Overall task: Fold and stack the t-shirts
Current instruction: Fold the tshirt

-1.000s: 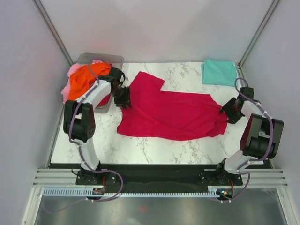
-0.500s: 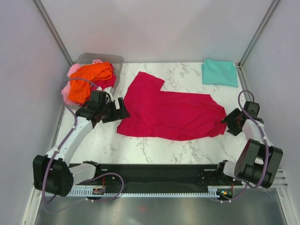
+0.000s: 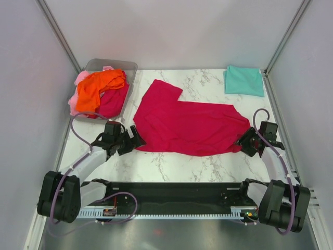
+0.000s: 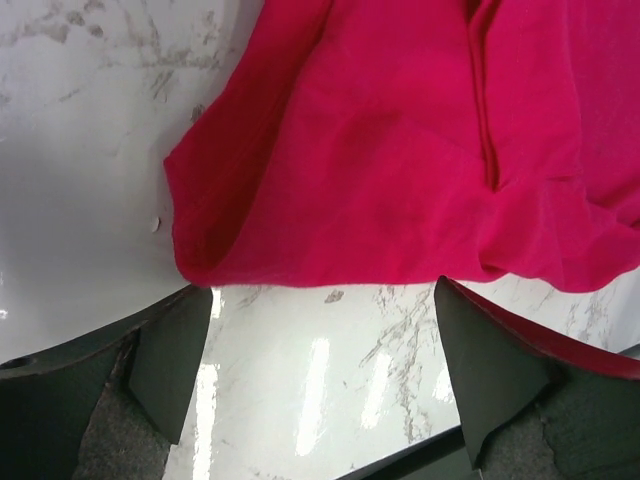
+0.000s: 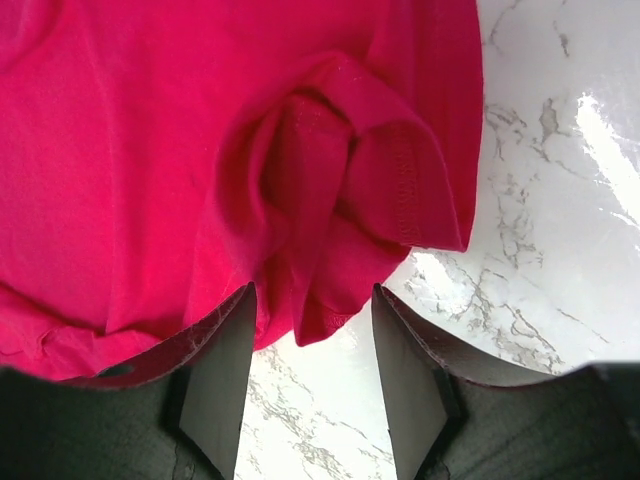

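I can't read any words, numbers, labels or signs in my pictures.

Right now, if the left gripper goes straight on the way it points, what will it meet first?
Most likely the crimson t-shirt, whose edge lies on the marble table just ahead of the open left gripper; depth is unclear.
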